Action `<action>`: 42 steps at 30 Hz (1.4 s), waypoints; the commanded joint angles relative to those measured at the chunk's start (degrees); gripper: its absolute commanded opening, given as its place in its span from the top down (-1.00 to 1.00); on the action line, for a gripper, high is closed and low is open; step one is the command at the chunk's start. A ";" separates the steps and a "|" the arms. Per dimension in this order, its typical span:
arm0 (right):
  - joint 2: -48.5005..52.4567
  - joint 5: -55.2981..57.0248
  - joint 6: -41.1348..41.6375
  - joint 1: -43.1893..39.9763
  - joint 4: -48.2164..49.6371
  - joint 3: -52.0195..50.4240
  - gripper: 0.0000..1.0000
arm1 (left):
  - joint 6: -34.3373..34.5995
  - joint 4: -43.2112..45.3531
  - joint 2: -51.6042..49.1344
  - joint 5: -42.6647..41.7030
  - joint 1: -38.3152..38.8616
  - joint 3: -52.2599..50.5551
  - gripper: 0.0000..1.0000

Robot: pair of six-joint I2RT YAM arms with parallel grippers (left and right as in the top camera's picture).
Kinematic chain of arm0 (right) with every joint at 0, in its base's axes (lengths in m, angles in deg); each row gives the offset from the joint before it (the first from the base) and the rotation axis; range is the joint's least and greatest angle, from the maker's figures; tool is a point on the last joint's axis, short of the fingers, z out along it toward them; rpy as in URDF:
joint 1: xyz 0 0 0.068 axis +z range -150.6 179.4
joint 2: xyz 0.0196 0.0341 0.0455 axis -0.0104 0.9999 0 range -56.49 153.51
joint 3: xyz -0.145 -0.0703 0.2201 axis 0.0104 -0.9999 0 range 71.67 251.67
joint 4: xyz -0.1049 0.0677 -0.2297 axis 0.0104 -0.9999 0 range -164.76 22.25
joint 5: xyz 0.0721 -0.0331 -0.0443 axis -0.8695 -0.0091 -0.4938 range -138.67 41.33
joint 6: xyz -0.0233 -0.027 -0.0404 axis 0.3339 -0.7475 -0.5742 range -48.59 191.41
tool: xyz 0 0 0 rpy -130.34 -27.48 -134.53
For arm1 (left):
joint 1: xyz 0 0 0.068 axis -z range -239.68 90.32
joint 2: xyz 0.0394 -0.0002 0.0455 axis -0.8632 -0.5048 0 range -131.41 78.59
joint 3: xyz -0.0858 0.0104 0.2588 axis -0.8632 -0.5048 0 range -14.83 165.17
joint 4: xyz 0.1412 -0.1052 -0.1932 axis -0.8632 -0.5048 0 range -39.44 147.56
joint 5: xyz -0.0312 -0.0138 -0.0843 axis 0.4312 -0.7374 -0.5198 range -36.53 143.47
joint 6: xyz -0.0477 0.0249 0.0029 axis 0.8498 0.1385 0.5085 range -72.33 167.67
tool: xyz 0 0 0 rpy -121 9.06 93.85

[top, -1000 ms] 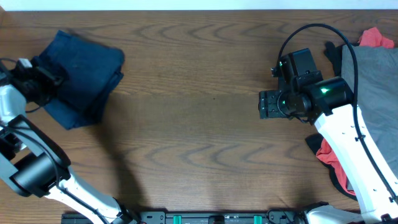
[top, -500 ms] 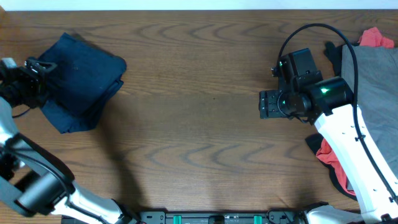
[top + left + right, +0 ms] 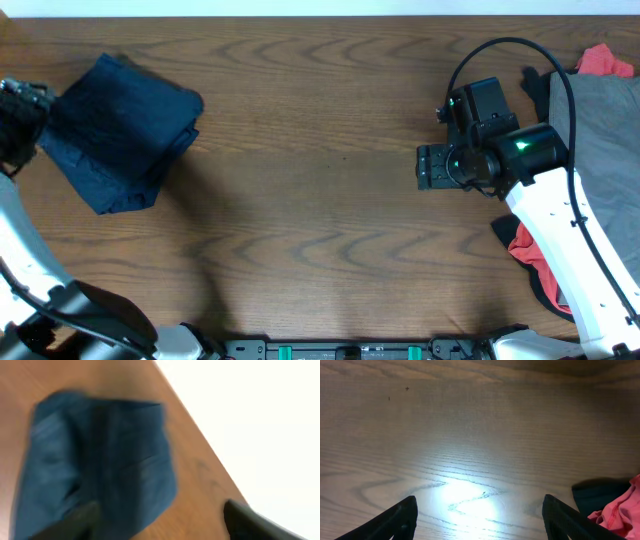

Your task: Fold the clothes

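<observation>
The clothes lie in two places. A folded dark navy piece (image 3: 125, 130) rests at the far left of the table, and it takes up the left part of the blurred left wrist view (image 3: 100, 460). My left gripper (image 3: 18, 125) is just off its left edge, open (image 3: 160, 527) and holding nothing. On the right lies a heap with a grey piece (image 3: 605, 150), red pieces (image 3: 605, 62) and a black piece (image 3: 545, 290). My right gripper (image 3: 428, 167) hovers open over bare wood (image 3: 480, 520), left of that heap.
The table's far edge (image 3: 320, 14) runs along the top, with white beyond it in the left wrist view. Red cloth (image 3: 620, 512) and dark cloth (image 3: 597, 492) show at the right wrist view's lower right. The right arm (image 3: 560, 240) crosses the heap.
My left gripper opened, let go of the navy piece and drew back to the left. The navy piece settled flat. The right arm has not moved.
</observation>
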 commanded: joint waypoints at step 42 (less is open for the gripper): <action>-1.01 -5.38 4.94 -3.98 9.16 0.22 -0.99 | -19.32 -2.78 -3.15 3.74 32.39 0.22 -0.98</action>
